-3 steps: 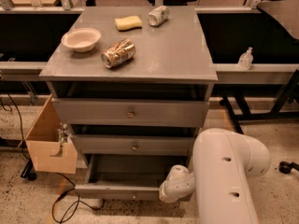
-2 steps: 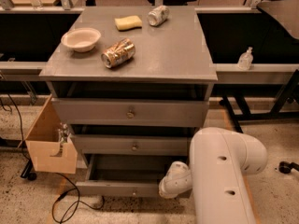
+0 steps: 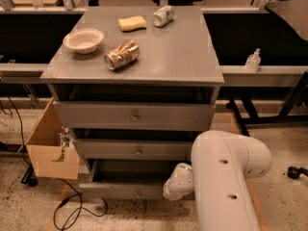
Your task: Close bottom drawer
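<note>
The bottom drawer (image 3: 125, 190) is the lowest of three grey drawers in the cabinet. It stands pulled out, with its slim front panel and small round knob (image 3: 138, 194) facing me and its dark inside showing above the panel. My white arm (image 3: 226, 177) comes in from the lower right. Its wrist end with the gripper (image 3: 174, 186) is at the right end of the bottom drawer's front, against or very near the panel. The fingers are hidden behind the wrist.
The middle drawer (image 3: 138, 150) and top drawer (image 3: 134, 115) also stand a little out. On the cabinet top (image 3: 183, 57) lie a bowl (image 3: 83, 40), a crushed can (image 3: 121, 55), a sponge (image 3: 132, 23) and another can (image 3: 162, 16). A cardboard box (image 3: 50, 148) hangs at the left. Cables lie on the floor.
The arm has shifted slightly left, with the wrist still at the bottom drawer's right end. The drawer front sits slightly further in.
</note>
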`<state>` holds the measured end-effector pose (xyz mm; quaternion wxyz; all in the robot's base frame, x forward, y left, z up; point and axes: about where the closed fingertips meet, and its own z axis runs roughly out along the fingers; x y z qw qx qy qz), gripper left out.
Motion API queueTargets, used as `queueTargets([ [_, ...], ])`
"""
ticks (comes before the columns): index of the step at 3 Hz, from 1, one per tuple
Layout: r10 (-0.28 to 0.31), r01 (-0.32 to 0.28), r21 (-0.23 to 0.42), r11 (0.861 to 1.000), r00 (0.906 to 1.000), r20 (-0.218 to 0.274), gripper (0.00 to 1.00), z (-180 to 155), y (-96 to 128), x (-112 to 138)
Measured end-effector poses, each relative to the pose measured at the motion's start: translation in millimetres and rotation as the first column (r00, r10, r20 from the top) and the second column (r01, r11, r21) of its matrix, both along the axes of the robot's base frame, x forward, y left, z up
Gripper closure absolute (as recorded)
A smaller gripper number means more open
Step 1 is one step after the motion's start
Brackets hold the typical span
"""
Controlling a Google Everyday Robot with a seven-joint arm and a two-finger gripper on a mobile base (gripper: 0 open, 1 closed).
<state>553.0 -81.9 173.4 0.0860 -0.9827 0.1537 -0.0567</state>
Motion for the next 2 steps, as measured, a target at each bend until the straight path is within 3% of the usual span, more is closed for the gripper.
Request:
queueTargets([
  [2,-0.008,0.008,0.001,1.0,1.0,0.005,1.0,3,2,13],
])
